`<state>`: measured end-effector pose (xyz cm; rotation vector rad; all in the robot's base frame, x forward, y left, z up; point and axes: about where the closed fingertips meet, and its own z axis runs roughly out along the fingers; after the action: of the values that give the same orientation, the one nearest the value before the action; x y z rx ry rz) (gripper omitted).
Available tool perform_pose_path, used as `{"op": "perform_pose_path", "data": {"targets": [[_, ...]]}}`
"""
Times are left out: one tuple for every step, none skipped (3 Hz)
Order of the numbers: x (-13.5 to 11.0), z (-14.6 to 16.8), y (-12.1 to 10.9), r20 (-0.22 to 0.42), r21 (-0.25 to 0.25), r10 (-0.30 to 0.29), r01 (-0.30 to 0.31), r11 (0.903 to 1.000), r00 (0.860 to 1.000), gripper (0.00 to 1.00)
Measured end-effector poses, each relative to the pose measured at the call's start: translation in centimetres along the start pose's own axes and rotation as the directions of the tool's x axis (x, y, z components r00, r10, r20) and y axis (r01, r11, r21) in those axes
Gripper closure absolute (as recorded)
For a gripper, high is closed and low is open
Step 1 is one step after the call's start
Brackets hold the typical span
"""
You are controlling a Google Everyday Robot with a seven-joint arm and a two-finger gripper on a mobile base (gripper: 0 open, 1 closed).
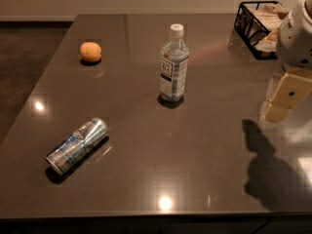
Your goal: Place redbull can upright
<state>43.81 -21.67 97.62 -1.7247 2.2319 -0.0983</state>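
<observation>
Dark grey bench (pixel 204 150) fills most of the view, its front edge nearest the camera, with ceiling lights glinting off the polished top. At the right edge the robot's white arm (pixel 298 33) reaches in, and its cream gripper (pixel 277 112) hangs over the right side of the bench, touching nothing. Whether it is released or clenched I cannot tell. Its shadow (pixel 265 167) falls on the bench just in front of it.

Behind the gripper, at the far right corner, sits a black wire basket (pixel 242 27) with pale packets inside. Left of the gripper and a little farther back, a clear water bottle (pixel 174 65) with a white cap stands upright near the middle of the bench.

Well apart from the gripper, far to its left and nearer the camera, the redbull can (pixel 78 145) lies on its side, one round end turned toward the front left corner. Farthest from the gripper, at the back left, rests an orange (pixel 90 51).
</observation>
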Motion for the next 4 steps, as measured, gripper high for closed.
{"op": "perform_pose_path", "data": {"targets": [[0.0,0.0,0.0,0.0,0.0,0.0,0.0,1.0,1.0,0.0],[-1.5,-0.2,-0.5,0.017,0.018,-0.023,0.022,0.9996,1.0,0.0],[-3.9,-0.7,-1.0,0.045,0.034,-0.069,0.068,0.9971,0.997,0.0],[-8.8,-1.0,-1.1,0.094,0.039,-0.183,0.181,0.9828,0.979,0.0]]}}
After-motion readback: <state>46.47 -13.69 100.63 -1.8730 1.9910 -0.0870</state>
